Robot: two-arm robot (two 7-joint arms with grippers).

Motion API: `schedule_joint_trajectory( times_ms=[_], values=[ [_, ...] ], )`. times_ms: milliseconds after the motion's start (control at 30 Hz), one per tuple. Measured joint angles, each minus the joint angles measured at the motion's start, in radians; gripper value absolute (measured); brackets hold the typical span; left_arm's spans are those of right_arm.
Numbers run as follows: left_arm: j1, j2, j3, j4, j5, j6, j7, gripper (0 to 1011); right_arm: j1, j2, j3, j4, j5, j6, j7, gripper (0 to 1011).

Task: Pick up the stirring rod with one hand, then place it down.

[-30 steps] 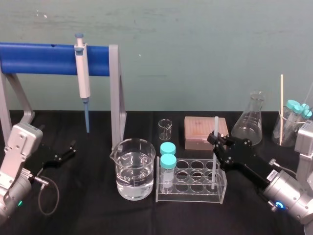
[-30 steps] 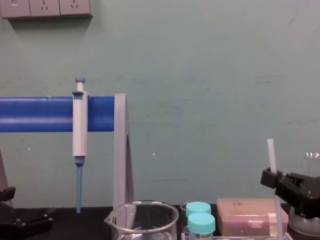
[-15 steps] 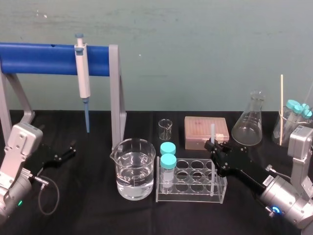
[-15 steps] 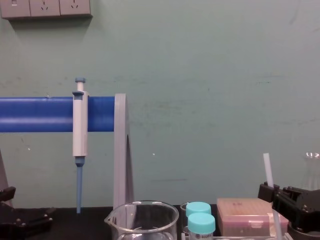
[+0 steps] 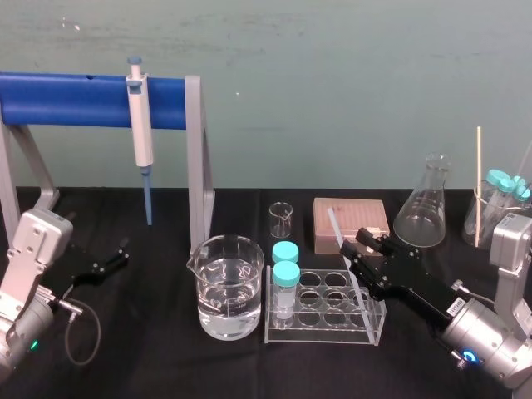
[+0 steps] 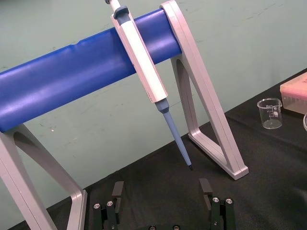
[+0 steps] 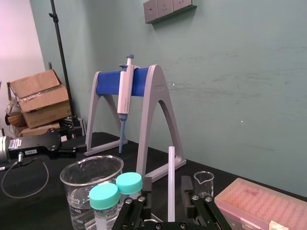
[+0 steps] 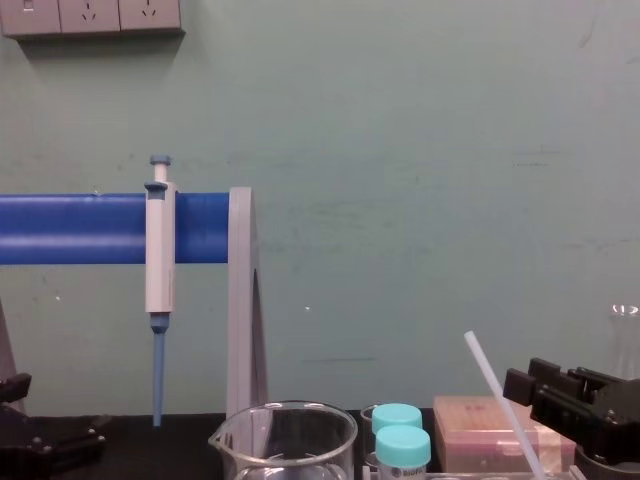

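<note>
**Head view:** The stirring rod (image 5: 337, 231) stands with its foot in the right end of the clear rack (image 5: 324, 337) on the counter (image 5: 166, 357). Its top leans toward the robot's left. The right tool (image 5: 366, 249) sits close by the rod's mid-length with its fingers parted. The left tool (image 5: 112, 259) lies parked low near the counter's left edge. A pale label on the right arm is too small to read.

**Left wrist view:** The left tool (image 6: 161, 188) is spread wide and holds nothing. It faces the pipette (image 6: 144, 72) hanging on its blue stand. The small beaker (image 6: 271, 112) carries printed marks I cannot read.

**Right wrist view:** The stirring rod (image 7: 171, 172) rises between the right tool's fingers (image 7: 147, 189) with a gap on each side, so nothing is pinched. Graduations on the beaker (image 7: 84, 191) seem to read 400 and 300.

**Chest view:** The stirring rod (image 8: 493, 385) slants, with the right tool (image 8: 555, 395) just beside it and apart from it.

As I judge it, the rod is set down and free, so the placing looks done. What is left is to draw the right arm clear without knocking the rod.
</note>
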Motion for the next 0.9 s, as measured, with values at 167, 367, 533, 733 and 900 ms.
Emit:
schedule_joint_trajectory(
  times_ms=[167,367,533,733,900],
  values=[
    [0.000,0.000,0.000,0.000,0.000,0.000,0.000,1000,0.000,0.000,0.001,0.000,0.001,0.000,0.001,492],
    [0.000,0.000,0.000,0.000,0.000,0.000,0.000,1000,0.000,0.000,0.001,0.000,0.002,-0.001,0.002,716],
    [0.000,0.000,0.000,0.000,0.000,0.000,0.000,1000,-0.002,0.000,0.007,-0.004,-0.003,-0.002,-0.011,840],
    [0.000,0.000,0.000,0.000,0.000,0.000,0.000,1000,-0.038,-0.014,0.077,-0.063,-0.107,0.021,-0.250,997],
    [0.000,0.000,0.000,0.000,0.000,0.000,0.000,1000,-0.060,-0.041,0.117,-0.072,-0.196,0.139,-0.463,1003]
  ],
)
